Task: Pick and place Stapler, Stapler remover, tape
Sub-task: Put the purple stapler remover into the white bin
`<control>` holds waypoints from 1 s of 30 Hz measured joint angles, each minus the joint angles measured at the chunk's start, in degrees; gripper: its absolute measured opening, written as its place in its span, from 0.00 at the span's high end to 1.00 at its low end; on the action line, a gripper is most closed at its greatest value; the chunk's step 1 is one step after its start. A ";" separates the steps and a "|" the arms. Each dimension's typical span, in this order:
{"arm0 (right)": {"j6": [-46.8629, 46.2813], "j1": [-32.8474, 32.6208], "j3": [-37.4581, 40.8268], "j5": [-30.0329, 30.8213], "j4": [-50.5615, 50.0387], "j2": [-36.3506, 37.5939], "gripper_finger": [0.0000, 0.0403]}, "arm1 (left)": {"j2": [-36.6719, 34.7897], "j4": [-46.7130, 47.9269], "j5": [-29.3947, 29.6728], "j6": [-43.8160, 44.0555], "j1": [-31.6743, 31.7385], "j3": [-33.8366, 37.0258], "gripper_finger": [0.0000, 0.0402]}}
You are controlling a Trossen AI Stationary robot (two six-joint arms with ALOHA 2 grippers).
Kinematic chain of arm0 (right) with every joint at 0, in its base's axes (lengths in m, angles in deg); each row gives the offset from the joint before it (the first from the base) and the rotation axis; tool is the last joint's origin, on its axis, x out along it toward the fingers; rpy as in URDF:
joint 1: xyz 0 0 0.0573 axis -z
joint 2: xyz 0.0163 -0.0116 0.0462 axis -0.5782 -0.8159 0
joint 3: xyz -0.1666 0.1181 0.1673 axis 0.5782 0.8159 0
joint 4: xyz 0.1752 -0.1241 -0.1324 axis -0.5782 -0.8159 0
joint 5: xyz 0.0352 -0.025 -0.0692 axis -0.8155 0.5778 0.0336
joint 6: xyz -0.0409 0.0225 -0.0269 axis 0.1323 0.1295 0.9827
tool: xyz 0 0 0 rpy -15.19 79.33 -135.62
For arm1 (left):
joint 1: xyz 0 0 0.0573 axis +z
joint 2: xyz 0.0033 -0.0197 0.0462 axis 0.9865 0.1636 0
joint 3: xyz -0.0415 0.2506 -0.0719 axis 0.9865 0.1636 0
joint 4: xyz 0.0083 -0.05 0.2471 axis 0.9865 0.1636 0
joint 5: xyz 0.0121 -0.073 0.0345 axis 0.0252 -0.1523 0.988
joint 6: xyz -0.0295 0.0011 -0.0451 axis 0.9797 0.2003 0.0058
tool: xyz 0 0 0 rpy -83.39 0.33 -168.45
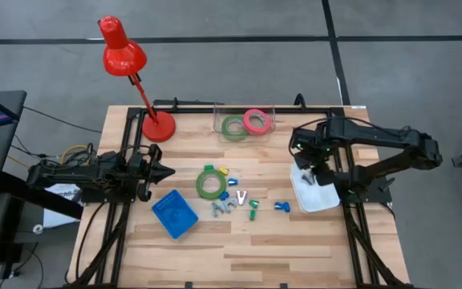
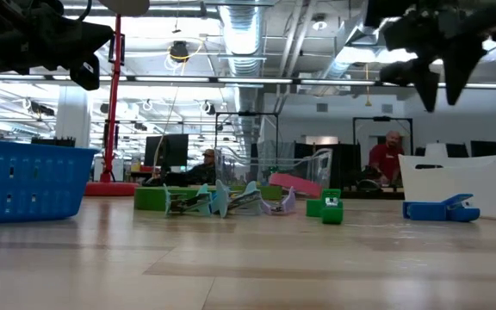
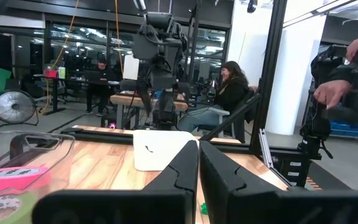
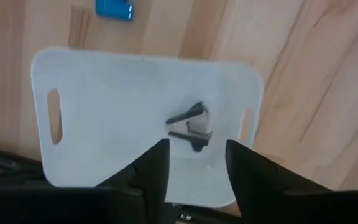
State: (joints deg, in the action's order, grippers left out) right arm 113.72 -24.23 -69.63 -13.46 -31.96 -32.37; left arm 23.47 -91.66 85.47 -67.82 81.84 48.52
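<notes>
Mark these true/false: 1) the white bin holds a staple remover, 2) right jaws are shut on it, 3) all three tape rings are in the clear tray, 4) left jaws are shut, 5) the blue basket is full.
1. True: a dark staple remover lies in the white bin.
2. False: the right gripper hangs above the remover with jaws apart, holding nothing.
3. False: the pink ring and one green ring sit in the clear tray; the other green ring lies mid-table.
4. True: the left gripper has its jaws together, empty.
5. False: the blue basket looks empty from above.
</notes>
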 joint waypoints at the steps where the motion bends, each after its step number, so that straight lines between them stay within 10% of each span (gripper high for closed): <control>1: 0.08 0.00 -0.80 0.00 0.15 -0.44 0.62 | 0.00 0.00 0.00 0.01 0.00 0.00 0.98; 30: 11.16 -5.93 -22.12 -0.11 15.10 -22.52 0.61 | -0.01 -0.01 0.00 0.00 0.00 0.00 0.98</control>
State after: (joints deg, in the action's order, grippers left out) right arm 124.88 -30.16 -91.75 -13.56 -16.87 -54.89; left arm 23.46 -91.67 85.47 -67.82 81.84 48.52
